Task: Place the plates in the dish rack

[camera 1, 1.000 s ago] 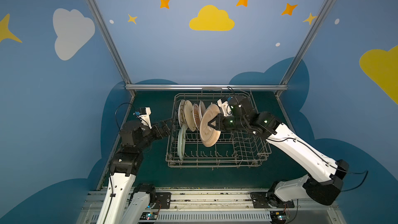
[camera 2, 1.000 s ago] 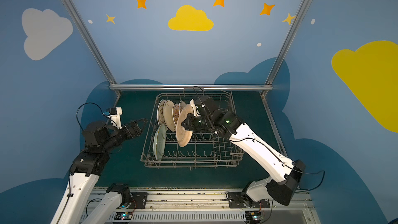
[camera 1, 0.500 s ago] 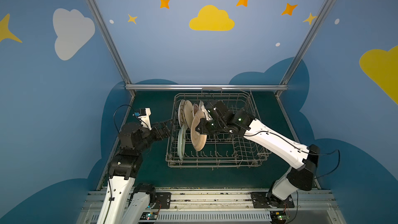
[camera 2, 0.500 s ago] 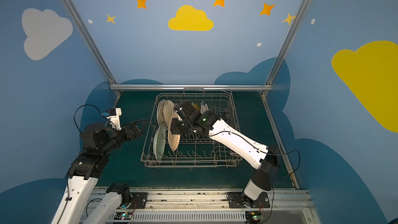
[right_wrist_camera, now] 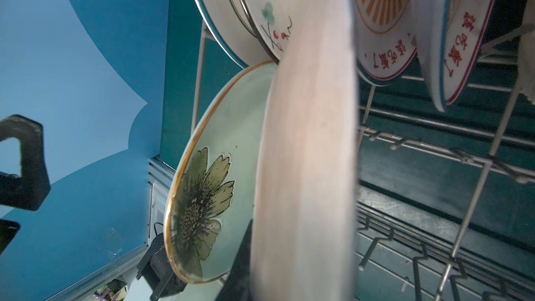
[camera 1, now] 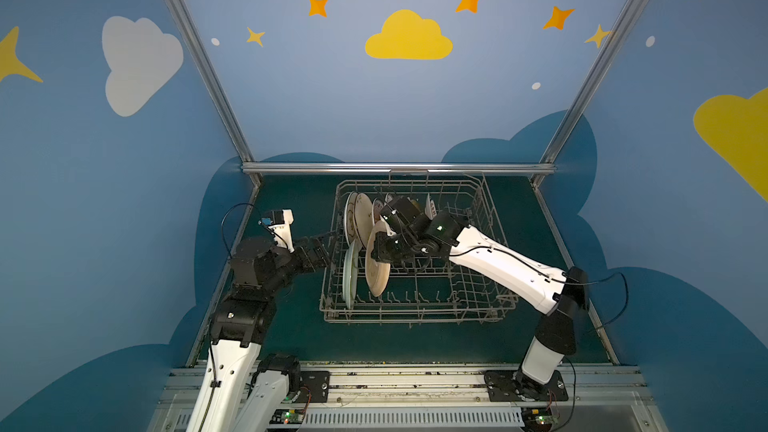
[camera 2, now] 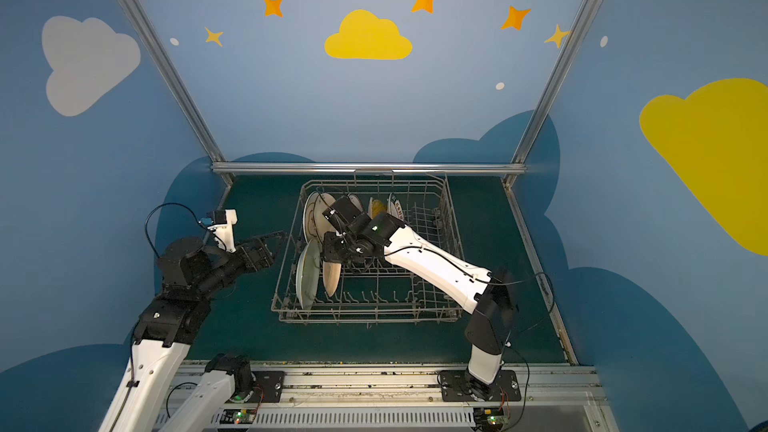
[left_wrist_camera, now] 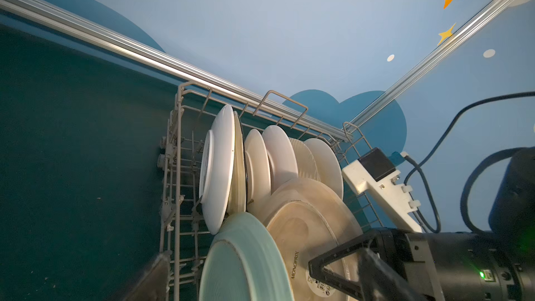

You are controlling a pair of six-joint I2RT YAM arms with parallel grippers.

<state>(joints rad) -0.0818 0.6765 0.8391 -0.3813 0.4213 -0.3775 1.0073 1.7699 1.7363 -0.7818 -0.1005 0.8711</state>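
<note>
Beige plate (camera 1: 378,273) lowered beside green plate (camera 1: 350,276), seating unclear

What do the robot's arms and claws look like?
Both arms pair white shells with black joints. The right arm has a thin black cable at its elbow and shows a green light near its wrist. The left arm carries a white camera bracket. The right gripper is black, its fingers hollow triangular frames.

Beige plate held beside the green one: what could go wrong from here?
The beige plate, tilted in the right gripper, sits close to the green plate and could knock it. Its lower rim may miss the tines and tip once released. The open left gripper could snag the dish rack.
</note>
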